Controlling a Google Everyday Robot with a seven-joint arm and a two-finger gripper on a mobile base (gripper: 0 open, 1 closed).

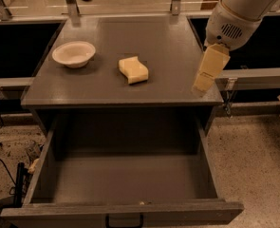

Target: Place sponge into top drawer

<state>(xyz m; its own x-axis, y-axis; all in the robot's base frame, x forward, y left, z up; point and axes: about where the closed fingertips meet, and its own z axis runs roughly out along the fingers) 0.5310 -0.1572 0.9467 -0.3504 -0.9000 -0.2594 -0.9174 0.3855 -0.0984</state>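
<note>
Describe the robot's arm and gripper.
The arm is a rounded white shell with a patch of dark vent slots near the wrist. The gripper, at the right edge of the cabinet top, is pale yellow, blocky and tapered. No cables show.

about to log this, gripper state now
Gripper: at the right edge of the grey cabinet top, apart from the pale yellow wavy foam sponge; open or closed cannot be told.
</note>
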